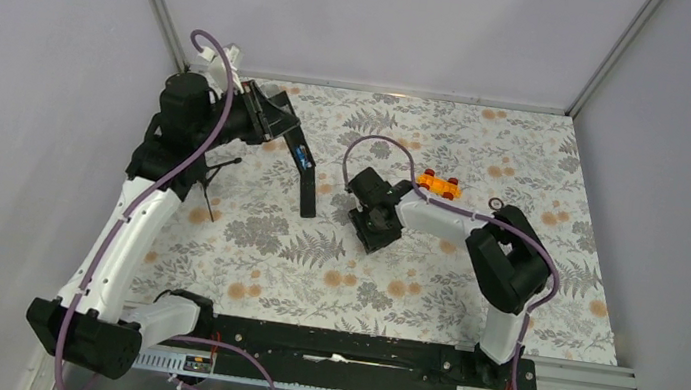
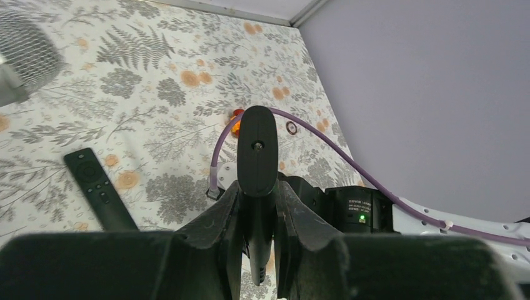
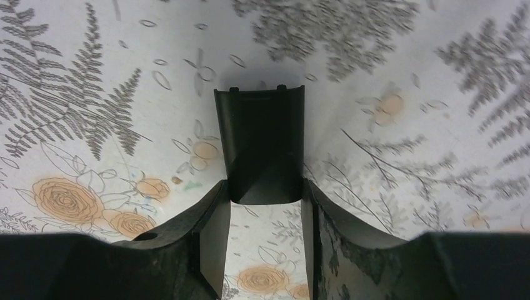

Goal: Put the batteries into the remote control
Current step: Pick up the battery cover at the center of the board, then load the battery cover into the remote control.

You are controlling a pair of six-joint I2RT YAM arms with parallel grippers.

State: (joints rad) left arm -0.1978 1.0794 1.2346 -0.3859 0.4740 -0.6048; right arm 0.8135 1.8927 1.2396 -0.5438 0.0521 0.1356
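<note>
Ferns and orange flowers are showing all over the table. The left gripper is reaching out over the far left part of it. Its two fingers are pressing tight on the sides of the remote control, pinching it near one end. The long black remote is sticking out from the gripper toward the middle of the table, and I cannot tell if its far tip is touching the cloth. A small blue bit is showing on the remote just past the fingers, too small to tell what it is.

The right gripper is sitting low near the middle of the table, just beside the remote's free end. Its fingers are pinching the near end of a small black cover, one finger on each side, with no gap showing.

An orange toy block is lying just behind the right arm, and a little dark ring is lying near it. A second black remote with its buttons facing up is lying flat on the cloth.
</note>
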